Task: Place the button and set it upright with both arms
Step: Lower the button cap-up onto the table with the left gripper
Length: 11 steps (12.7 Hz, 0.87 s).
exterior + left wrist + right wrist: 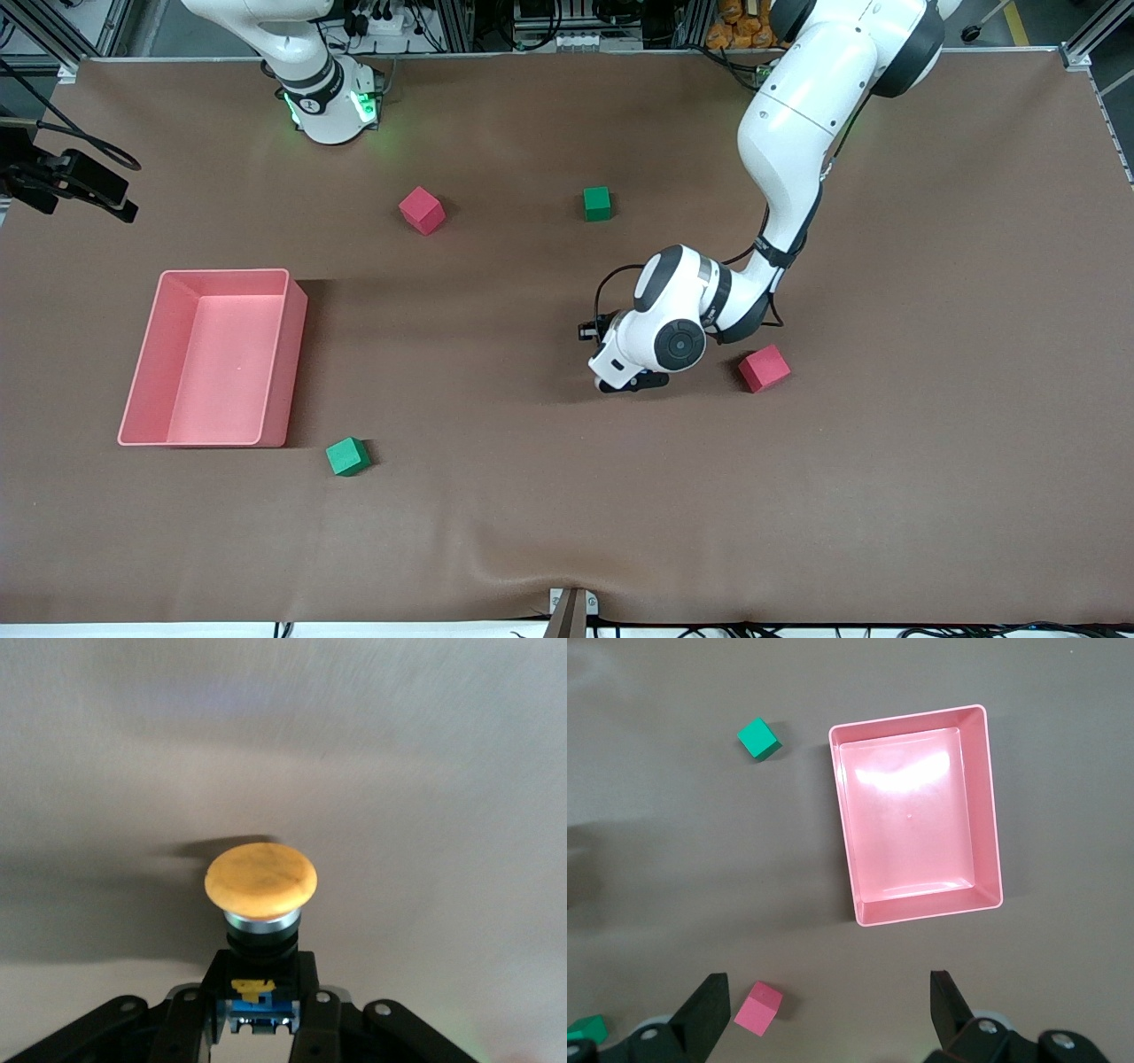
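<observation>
Meanwhile, from my remote station I saw the left gripper (pixel 261 1014) clamped on the button (pixel 261 879), its fingers (pixel 312 1014) pressed against the black-and-blue body while the round orange cap stuck out past the fingertips. In the front view the left arm (pixel 797 124) reached down from its base, its wrist bent low, and the left gripper (pixel 631 382) sat close above the brown table (pixel 567 514) near the middle, with the button itself hidden under the wrist there. A red cube (pixel 765 368) lay just beside that wrist, toward the left arm's end of the table.

The right arm (pixel 301 53) waited folded up near its base. Through its wrist camera the right gripper (pixel 828 1010) hung high with its fingers (pixel 709 1010) spread wide and nothing between them, looking down on the pink bin (pixel 992 797), a green cube (pixel 758 738) and another red cube (pixel 758 1007).

On the table, the pink bin (pixel 292 354) sat toward the right arm's end. One green cube (pixel 347 456) lay near its corner, nearer the front camera. The second red cube (pixel 421 210) and a second green cube (pixel 597 203) lay farther from the camera, well apart.
</observation>
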Tool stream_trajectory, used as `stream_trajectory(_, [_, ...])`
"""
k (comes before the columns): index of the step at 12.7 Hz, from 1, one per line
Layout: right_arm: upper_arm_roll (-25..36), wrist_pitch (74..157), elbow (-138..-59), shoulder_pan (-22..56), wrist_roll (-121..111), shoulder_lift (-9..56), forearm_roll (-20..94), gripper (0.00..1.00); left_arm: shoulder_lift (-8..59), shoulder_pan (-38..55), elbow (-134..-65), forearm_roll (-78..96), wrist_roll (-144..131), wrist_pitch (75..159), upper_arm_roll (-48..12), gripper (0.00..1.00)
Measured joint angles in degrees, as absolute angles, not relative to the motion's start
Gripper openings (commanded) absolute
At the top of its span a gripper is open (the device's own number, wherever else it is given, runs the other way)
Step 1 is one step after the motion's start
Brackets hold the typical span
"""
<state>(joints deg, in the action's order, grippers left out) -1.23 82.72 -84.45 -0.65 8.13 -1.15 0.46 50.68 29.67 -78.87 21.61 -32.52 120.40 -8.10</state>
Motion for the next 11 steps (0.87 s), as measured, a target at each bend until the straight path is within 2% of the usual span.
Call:
stream_trajectory(2, [-1.2, 82.6, -84.4, -0.7, 8.1, -1.1, 0.5, 1.0, 50.3, 31.7, -77.8, 19.5, -38.9, 125.9, -8.3, 0.0])
stream_trajectory(5, [-1.2, 82.6, -84.4, -0.7, 8.1, -1.1, 0.5, 1.0, 48.7, 37.3, -77.1, 7.6, -54.9, 133.0, -8.4, 0.0])
stream_trajectory(11, [-1.4, 81.1, -84.4, -0.5, 8.1, -1.0, 0.5, 1.0, 47.8, 45.1, -77.1, -28.0, -85.0, 133.6, -8.2, 0.0])
